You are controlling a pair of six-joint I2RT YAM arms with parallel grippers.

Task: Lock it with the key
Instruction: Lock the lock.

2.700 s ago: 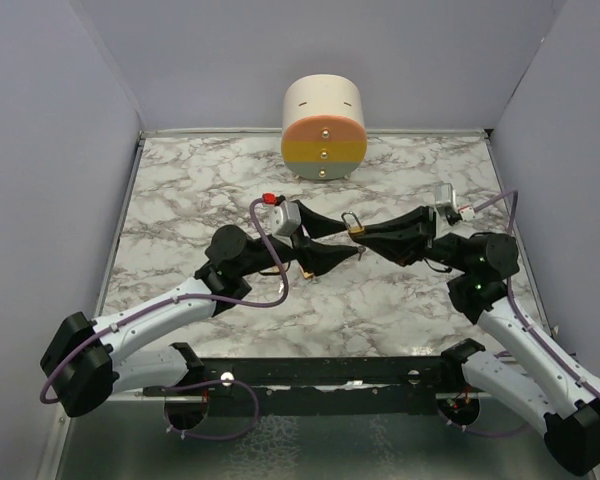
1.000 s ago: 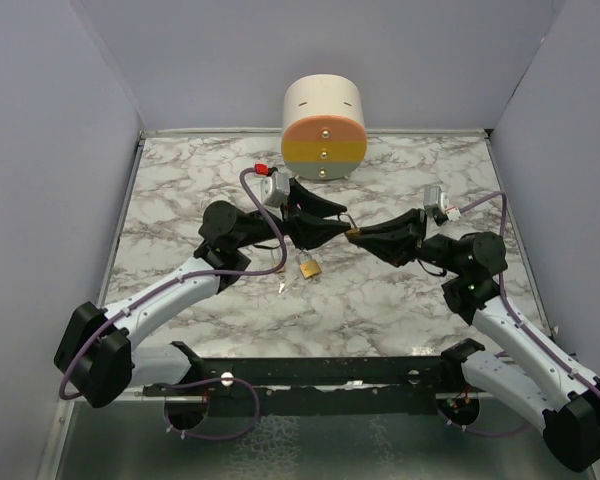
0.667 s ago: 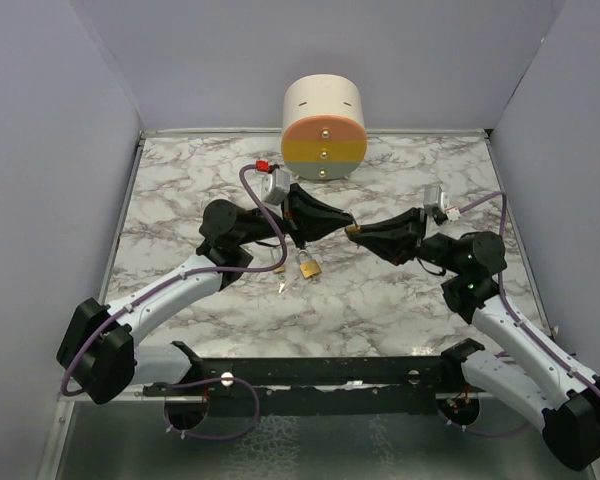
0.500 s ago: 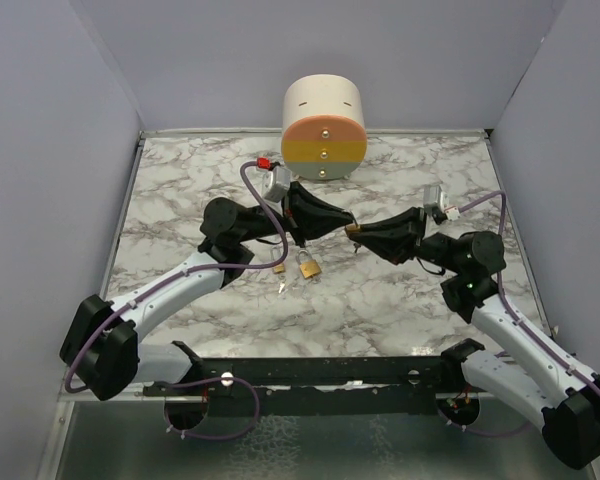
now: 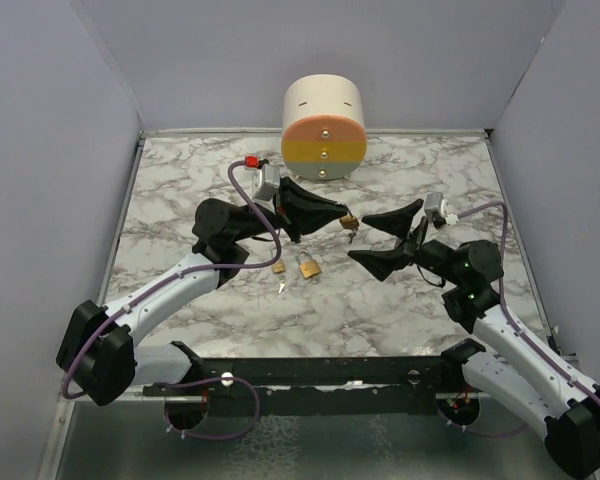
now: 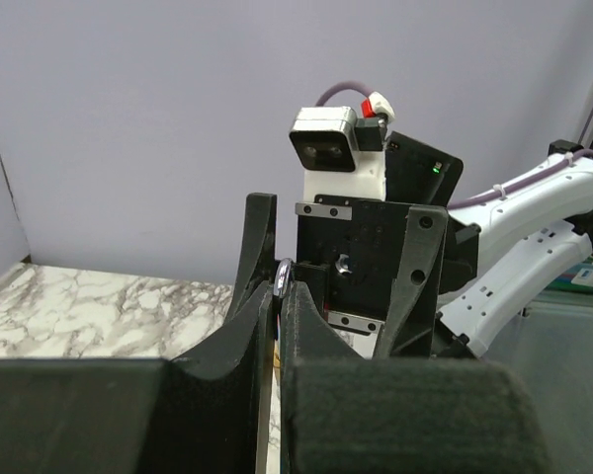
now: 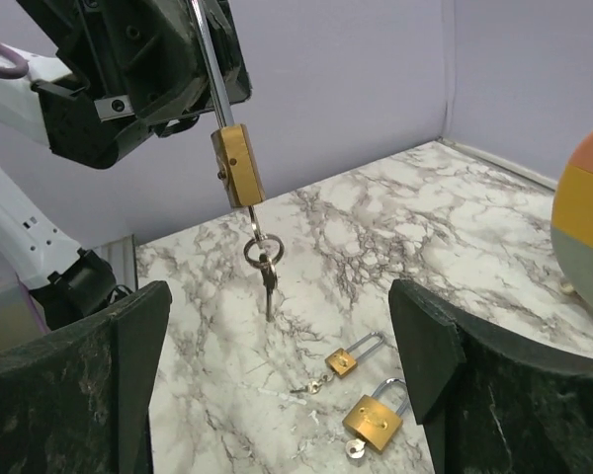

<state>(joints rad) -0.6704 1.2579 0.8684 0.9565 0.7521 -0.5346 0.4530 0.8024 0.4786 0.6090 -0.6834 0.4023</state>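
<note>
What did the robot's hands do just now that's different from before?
The left gripper shut on the shackle of the padlock, then the right gripper let go and opened wide. The padlock, keys dangling, now hangs from the left gripper alone. The big spare lock, the small lock and the drum at the back stayed put.

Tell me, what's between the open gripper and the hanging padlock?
Nothing: the right wrist view shows only air between the right gripper and the brass padlock.
</note>
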